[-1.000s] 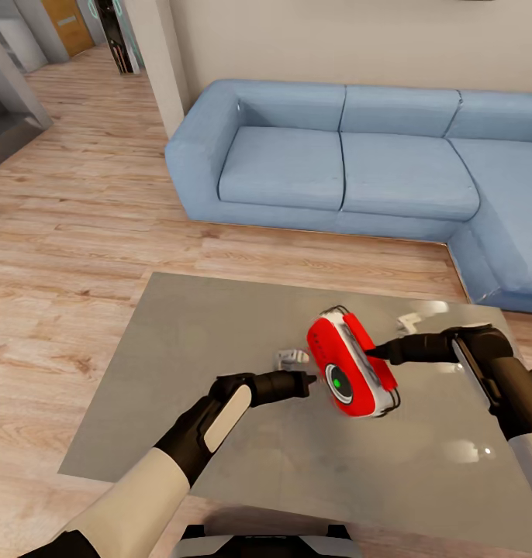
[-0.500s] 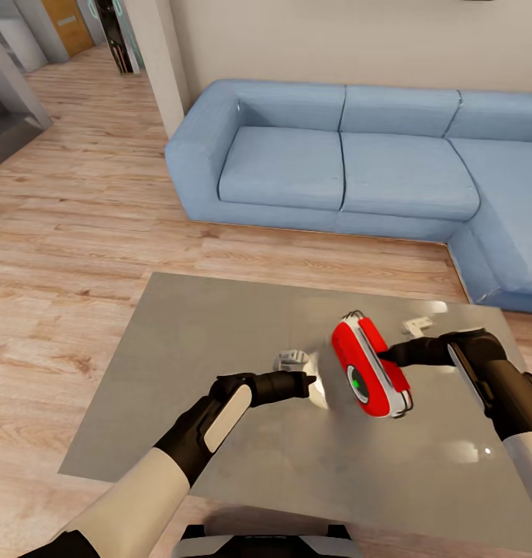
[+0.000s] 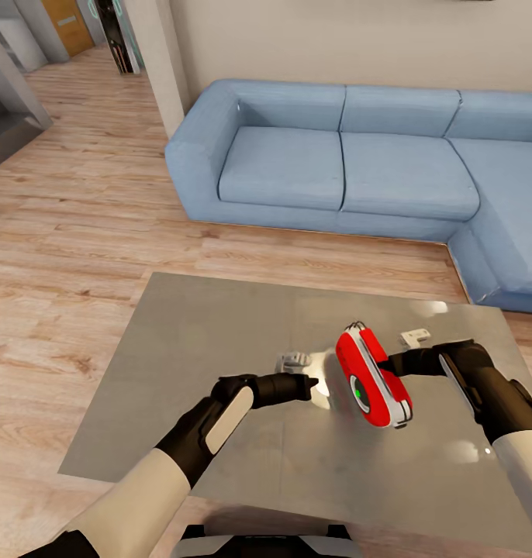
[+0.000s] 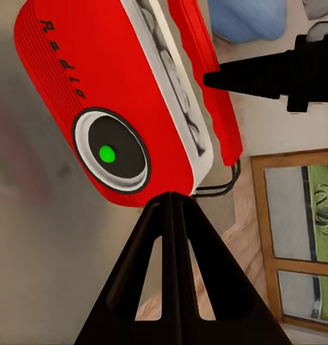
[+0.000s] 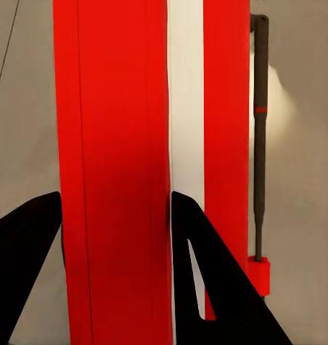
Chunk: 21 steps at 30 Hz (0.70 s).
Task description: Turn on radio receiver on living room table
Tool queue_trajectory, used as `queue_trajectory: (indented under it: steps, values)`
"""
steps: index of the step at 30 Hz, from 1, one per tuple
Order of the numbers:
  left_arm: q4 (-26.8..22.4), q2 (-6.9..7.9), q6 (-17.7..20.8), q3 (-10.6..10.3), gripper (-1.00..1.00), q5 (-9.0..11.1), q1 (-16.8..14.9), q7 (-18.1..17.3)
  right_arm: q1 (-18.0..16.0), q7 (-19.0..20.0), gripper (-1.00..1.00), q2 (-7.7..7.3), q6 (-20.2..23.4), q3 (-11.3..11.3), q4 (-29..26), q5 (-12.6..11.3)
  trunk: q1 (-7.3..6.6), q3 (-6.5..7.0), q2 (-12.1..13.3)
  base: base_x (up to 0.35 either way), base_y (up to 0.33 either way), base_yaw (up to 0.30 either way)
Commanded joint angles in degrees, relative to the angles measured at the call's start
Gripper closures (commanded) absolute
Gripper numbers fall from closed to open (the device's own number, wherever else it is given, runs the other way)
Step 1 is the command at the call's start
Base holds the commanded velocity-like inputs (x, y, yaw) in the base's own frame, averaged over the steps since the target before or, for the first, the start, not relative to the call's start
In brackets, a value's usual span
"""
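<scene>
The red radio receiver [image 3: 372,381] with white trim stands tilted on edge over the right half of the glossy grey table [image 3: 196,349]. Its green-centred dial [image 4: 110,152] faces my left gripper. My right gripper [image 3: 384,363] comes in from the right and is shut on the radio's red handle, one finger [image 5: 27,266] on each side of it. The thin handle [image 5: 259,136] runs along the radio's side. My left gripper [image 3: 312,381] is shut, and its joined tip [image 4: 171,198] sits just at the radio's edge, close beside the dial.
A long blue L-shaped sofa [image 3: 336,163] stands beyond the table on the light wood floor [image 3: 80,232]. Small pale shapes [image 3: 293,360] [image 3: 415,337] show on the tabletop near the radio. A doorway and hallway [image 3: 64,31] open at the far left.
The right gripper has shifted the radio to the right and turned it, so its face now shows more edge-on, dial toward the left gripper. The left gripper has barely moved.
</scene>
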Motion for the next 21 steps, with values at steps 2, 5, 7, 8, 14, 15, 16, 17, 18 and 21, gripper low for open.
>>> queue_trajectory:
  steps: [2, 5, 7, 8, 14, 15, 16, 17, 18, 21]
  values:
    - [0.0, 0.00, 0.0, -0.2, 1.00, 0.0, 0.0, 0.0, 0.0, 0.0, 1.00, 0.00, -0.3, 0.0, 0.1, -0.2, 0.00, 0.00, 0.0, 0.000, 0.000, 0.000]
    - [0.0, 0.00, 0.0, -0.4, 1.00, 0.0, 0.0, 0.0, 0.0, -0.1, 1.00, 0.00, -1.0, 0.0, 0.4, -0.2, 0.00, 0.00, 0.0, 0.000, 0.000, 0.000]
    - [0.0, 0.00, 0.0, -0.4, 1.00, 0.0, 0.0, 0.0, 0.0, -0.3, 1.00, 0.00, -2.3, 0.1, 1.8, -0.2, 0.00, 0.00, 0.0, 0.000, 0.000, 0.000]
    - [0.0, 0.00, 0.0, -0.4, 1.00, 0.0, 0.0, 0.0, 0.0, -0.3, 1.00, 0.00, -3.1, 0.1, 2.8, -0.2, 0.00, 0.00, 0.0, 0.000, 0.000, 0.000]
    - [0.1, 0.00, 0.0, -0.4, 1.00, 0.0, 0.0, 0.0, 0.0, -0.4, 1.00, 0.02, -4.4, 0.1, 4.1, -0.2, 0.00, 0.00, 0.0, 0.000, 0.000, 0.000]
    - [0.0, 0.00, 0.0, -0.4, 1.00, 0.0, 0.0, 0.0, 0.0, -0.5, 1.00, 0.05, -4.5, 0.1, 4.2, -0.2, 0.00, 0.00, 0.0, 0.000, 0.000, 0.000]
    - [0.0, 0.00, 0.0, -0.4, 1.00, 0.0, 0.0, 0.0, 0.0, -0.7, 1.00, 0.07, -4.5, 0.1, 4.2, -0.2, 0.00, 0.00, 0.0, 0.000, 0.000, 0.000]
    - [0.0, 0.00, 0.0, -0.4, 1.00, 0.0, 0.0, 0.0, 0.0, -1.0, 1.00, 0.08, -4.6, 0.1, 4.3, -0.2, 0.00, 0.00, 0.0, 0.000, 0.000, 0.000]
    - [0.1, 0.00, 0.0, -0.4, 1.00, 0.0, 0.0, 0.0, 0.0, -1.1, 1.00, 0.13, -4.7, 0.1, 4.3, -0.2, 0.00, 0.00, 0.0, 0.000, 0.000, 0.000]
    - [0.0, 0.00, 0.0, -0.4, 1.00, 0.0, 0.0, 0.0, 0.0, -1.3, 1.00, 0.47, -5.2, 0.1, 4.3, -0.2, 0.00, 0.00, 0.0, 0.000, 0.000, 0.000]
